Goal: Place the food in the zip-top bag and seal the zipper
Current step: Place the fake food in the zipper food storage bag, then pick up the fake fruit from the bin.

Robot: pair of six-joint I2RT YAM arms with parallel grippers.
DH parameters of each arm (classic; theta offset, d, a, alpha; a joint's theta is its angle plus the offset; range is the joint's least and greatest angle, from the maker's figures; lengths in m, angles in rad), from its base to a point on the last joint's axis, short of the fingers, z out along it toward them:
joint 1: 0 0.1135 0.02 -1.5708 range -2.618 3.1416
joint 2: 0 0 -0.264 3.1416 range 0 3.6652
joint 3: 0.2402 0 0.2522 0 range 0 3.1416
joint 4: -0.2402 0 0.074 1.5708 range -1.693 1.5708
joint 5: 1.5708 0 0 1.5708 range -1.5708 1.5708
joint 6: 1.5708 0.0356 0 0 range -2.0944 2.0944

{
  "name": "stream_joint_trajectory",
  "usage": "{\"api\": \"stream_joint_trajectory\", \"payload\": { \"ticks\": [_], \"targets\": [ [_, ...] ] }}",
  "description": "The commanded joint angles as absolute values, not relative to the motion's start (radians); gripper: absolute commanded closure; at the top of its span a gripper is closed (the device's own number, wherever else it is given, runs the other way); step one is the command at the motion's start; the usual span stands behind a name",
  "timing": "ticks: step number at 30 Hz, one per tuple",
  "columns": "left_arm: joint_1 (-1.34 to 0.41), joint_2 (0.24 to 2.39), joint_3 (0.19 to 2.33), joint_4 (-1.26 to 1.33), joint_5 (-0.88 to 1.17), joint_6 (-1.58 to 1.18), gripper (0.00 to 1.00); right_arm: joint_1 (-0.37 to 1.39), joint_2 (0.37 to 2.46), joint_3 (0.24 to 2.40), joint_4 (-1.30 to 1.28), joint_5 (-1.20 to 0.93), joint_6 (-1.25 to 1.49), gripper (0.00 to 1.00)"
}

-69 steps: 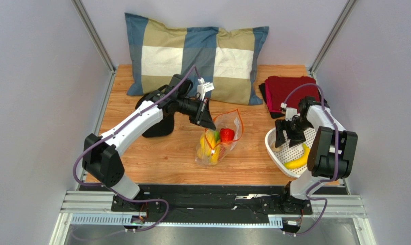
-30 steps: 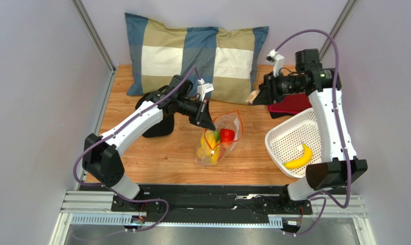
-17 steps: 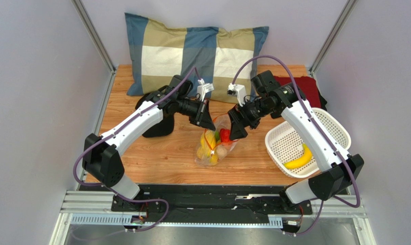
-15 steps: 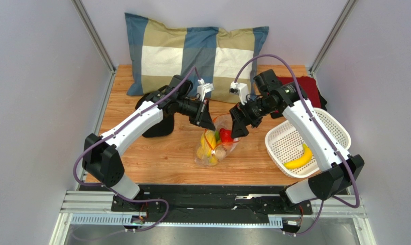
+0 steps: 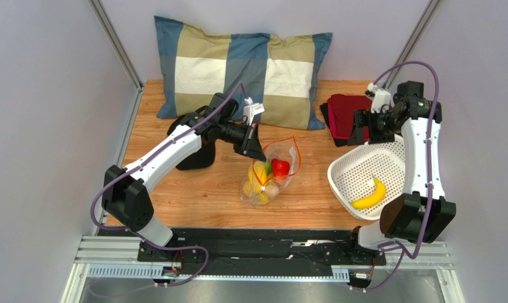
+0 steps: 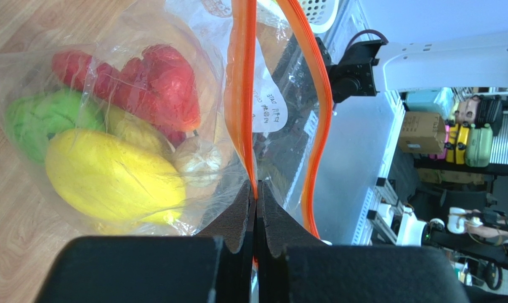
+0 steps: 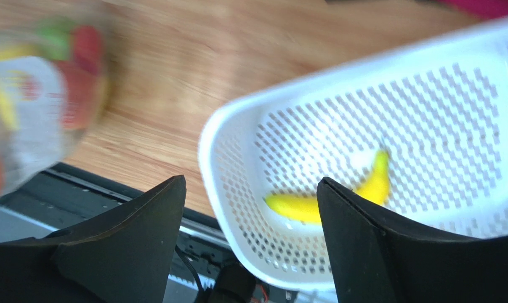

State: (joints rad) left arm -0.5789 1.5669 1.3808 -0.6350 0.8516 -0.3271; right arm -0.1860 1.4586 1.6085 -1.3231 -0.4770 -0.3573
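Observation:
The clear zip-top bag (image 5: 276,165) lies mid-table with its mouth held up and open. My left gripper (image 5: 257,151) is shut on one side of the orange-red zipper strip (image 6: 242,95). Inside the bag are a red piece (image 6: 158,85), a green piece (image 6: 38,117), yellow pieces (image 6: 104,180) and a small beige piece (image 6: 199,161). My right gripper (image 5: 359,131) is open and empty above the far rim of the white basket (image 5: 340,184). In the right wrist view the gripper (image 7: 250,183) hangs over the banana (image 7: 326,201), which lies in the basket (image 7: 427,113). The bag (image 7: 41,95) is blurred at the left.
A checked pillow (image 5: 240,69) lies at the back. A folded red cloth (image 5: 351,108) on a dark one sits back right, behind the basket. A black object (image 5: 196,158) rests under my left arm. Metal rails run along the table's near edge.
My right arm carried the beige piece from the basket to the bag, let it go into the mouth, then swung back over the basket, open. The left gripper kept its hold.

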Motion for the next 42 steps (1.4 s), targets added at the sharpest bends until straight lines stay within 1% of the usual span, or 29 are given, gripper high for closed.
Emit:
{"api": "stream_joint_trajectory", "payload": {
  "ticks": [1,2,4,6,9,12,15,19,25,27,29,31,32,34,35,36,39,42],
  "targets": [
    [-0.574,1.532,1.381,-0.612,0.858,-0.304,1.0,-0.264,1.45,1.487,-1.418,-0.145,-0.316,0.21],
    [-0.572,1.535,1.381,-0.611,0.857,-0.304,1.0,-0.281,1.451,1.455,-1.402,-0.105,-0.293,0.21],
    [-0.574,1.536,1.382,-0.607,0.857,-0.302,1.0,-0.288,1.456,1.362,-1.339,0.055,-0.203,0.23],
    [-0.574,1.536,1.381,-0.604,0.859,-0.301,1.0,-0.305,1.472,1.288,-1.292,0.135,-0.161,0.24],
    [-0.574,1.536,1.378,-0.604,0.862,-0.302,1.0,-0.336,1.499,1.217,-1.223,0.178,-0.12,0.25],
    [-0.574,1.528,1.365,-0.592,0.865,-0.307,1.0,-0.371,1.523,1.192,-1.16,0.225,-0.112,0.24],
    [-0.574,1.522,1.353,-0.581,0.864,-0.313,1.0,-0.413,1.577,1.184,-1.134,0.224,-0.11,0.21],
    [-0.572,1.529,1.353,-0.58,0.867,-0.314,1.0,-0.448,1.69,1.18,-1.12,0.19,-0.113,0.21],
    [-0.574,1.536,1.367,-0.591,0.861,-0.308,1.0,-0.463,1.773,1.189,-1.091,0.112,-0.107,0.25],
    [-0.572,1.539,1.373,-0.601,0.859,-0.301,1.0,-0.463,1.801,1.209,-1.088,0.095,-0.101,0.3],
    [-0.574,1.537,1.376,-0.607,0.856,-0.299,1.0,-0.463,1.816,1.224,-1.083,0.089,-0.098,0.31],
    [-0.572,1.537,1.376,-0.611,0.856,-0.296,1.0,-0.462,1.832,1.244,-1.086,0.083,-0.1,0.38],
    [-0.574,1.537,1.377,-0.612,0.857,-0.295,1.0,-0.463,1.835,1.252,-1.091,0.075,-0.1,0.44],
    [-0.574,1.536,1.381,-0.617,0.853,-0.293,1.0,-0.462,1.838,1.275,-1.101,0.064,-0.101,0.54],
    [-0.572,1.534,1.382,-0.617,0.854,-0.29,1.0,-0.462,1.839,1.282,-1.114,0.055,-0.103,0.65],
    [-0.574,1.532,1.384,-0.62,0.853,-0.288,1.0,-0.462,1.829,1.288,-1.121,0.046,-0.103,0.7],
    [-0.574,1.531,1.387,-0.626,0.85,-0.287,1.0,-0.462,1.795,1.334,-1.158,-0.023,-0.118,0.81],
    [-0.572,1.526,1.387,-0.629,0.85,-0.285,1.0,-0.463,1.735,1.432,-1.222,-0.109,-0.127,0.92]
  ]
}}
